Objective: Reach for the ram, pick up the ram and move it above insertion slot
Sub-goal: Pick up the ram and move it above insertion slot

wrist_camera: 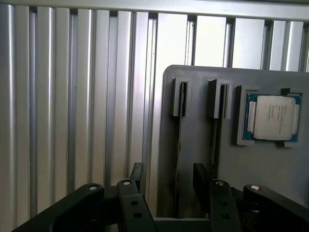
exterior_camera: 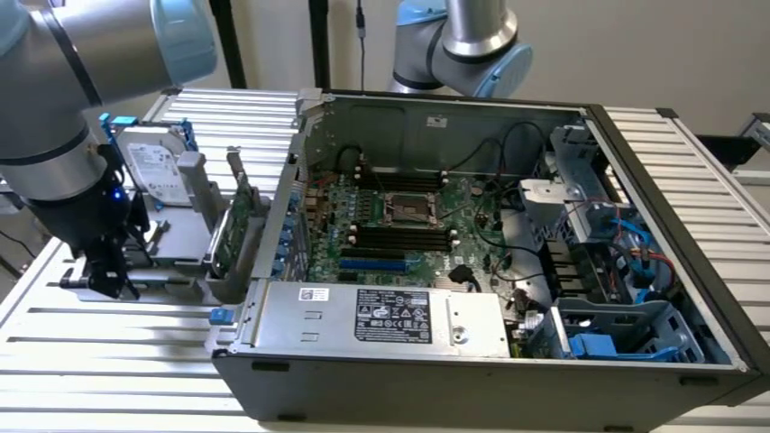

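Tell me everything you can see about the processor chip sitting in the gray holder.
The processor chip is square: a dull silver metal lid with faint print on a blue-green board whose edge shows around it. It lies flat, face up, in a recess of the gray holder, beside two narrow slots. Only the holder touches it; the claw is apart from it, fingers spread.

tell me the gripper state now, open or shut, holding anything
Gripper: open, holding nothing; its fingers sit on either side of the ram, which stands on edge in the grey holder.
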`<move>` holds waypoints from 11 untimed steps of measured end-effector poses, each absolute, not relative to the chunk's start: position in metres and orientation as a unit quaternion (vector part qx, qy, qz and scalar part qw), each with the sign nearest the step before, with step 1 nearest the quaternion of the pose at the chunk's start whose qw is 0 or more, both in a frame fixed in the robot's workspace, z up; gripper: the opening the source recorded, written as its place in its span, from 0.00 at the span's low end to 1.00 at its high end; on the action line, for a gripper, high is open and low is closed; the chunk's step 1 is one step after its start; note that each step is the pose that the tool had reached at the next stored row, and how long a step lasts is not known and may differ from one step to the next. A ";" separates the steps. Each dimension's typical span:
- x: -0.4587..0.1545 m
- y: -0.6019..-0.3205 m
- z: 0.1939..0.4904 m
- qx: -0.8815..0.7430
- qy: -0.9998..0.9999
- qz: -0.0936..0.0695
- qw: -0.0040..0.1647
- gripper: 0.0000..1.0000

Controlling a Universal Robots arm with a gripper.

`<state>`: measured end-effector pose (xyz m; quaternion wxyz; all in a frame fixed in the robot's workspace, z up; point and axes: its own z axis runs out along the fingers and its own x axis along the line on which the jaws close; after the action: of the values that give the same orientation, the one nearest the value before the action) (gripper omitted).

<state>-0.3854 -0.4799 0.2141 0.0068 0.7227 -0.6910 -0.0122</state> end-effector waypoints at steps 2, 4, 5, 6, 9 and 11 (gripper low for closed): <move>-0.385 -0.480 0.213 0.723 -0.691 -0.012 0.007 0.54; -0.385 -0.480 0.211 0.723 -0.691 -0.012 0.006 0.54; -0.385 -0.480 0.210 0.723 -0.691 -0.013 0.006 0.54; -0.385 -0.480 0.209 0.723 -0.691 -0.013 0.006 0.54; -0.385 -0.480 0.205 0.723 -0.691 -0.013 0.006 0.54; -0.385 -0.480 0.204 0.723 -0.691 -0.013 0.006 0.54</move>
<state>-0.3852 -0.4800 0.2035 0.0057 0.7229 -0.6908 -0.0132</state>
